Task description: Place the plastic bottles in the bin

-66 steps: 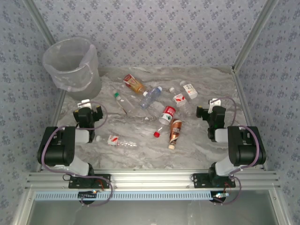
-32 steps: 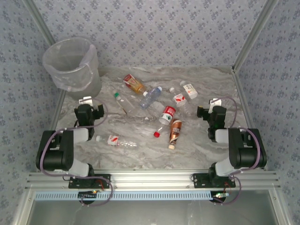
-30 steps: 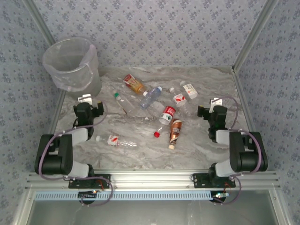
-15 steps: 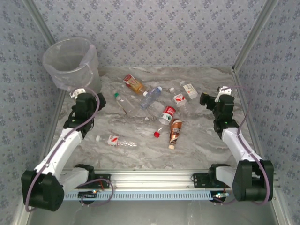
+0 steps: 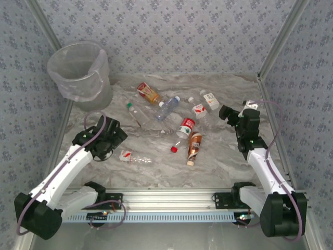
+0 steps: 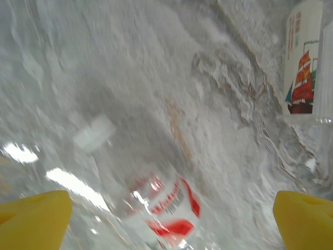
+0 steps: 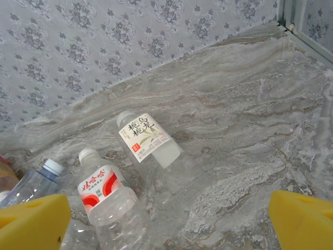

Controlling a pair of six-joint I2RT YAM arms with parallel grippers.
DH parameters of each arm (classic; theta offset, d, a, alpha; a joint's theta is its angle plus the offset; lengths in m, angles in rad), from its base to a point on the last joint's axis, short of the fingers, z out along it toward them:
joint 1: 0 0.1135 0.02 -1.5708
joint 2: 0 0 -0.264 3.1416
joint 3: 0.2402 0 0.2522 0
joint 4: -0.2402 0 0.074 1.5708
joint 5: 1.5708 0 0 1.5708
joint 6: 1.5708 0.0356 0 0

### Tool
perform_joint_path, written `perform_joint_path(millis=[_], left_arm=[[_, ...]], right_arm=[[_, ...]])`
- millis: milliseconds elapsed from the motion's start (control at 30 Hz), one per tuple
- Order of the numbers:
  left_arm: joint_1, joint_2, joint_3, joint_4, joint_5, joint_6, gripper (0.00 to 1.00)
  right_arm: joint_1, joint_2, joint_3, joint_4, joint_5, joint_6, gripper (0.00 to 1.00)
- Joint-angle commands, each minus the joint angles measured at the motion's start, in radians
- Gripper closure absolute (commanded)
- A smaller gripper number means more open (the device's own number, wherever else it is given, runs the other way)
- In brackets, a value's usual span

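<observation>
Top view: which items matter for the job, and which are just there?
Job: bin; eight loose plastic bottles.
Just there: marble table; patterned walls; aluminium frame.

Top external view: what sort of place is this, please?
Probably a robot test cell: a marble-patterned table enclosed by wallpapered panels on aluminium posts, with a left arm and right arm bolted to a rail.

Bottles lying scattered; bin (bag-lined) upright far left.

Black Chinese characters on white-labelled bottle, red Chinese characters on bottle with red-striped white label
</observation>
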Motion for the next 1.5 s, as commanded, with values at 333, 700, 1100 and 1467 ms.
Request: perform_joint_path(millis=[333,700,1100,1467], left_arm=[[-0.124,0.075,-0.095,0.016,0.06,-0.486,0.01],[-0.123,0.091,-0.195,0.166,0.004,-0.619,0.01],[-0.124,0.207,-0.257,0.311,-0.054,-0.687,0.2],[-0.113,0.156,-0.314,0.41,-0.111,-0.541,0.39]], right_arm=[[0.008,-0.107,-0.086,0.028,-0.039,-0.043,0.0],[0.015,-0.148,-0.089,0.004,-0.049,-0.084,0.0],[0.036,-0.146,-0.061,-0.022,-0.059,-0.106,0.0],[0.06,-0.148,-0.052,-0.026,-0.031,-0.105,0.0]])
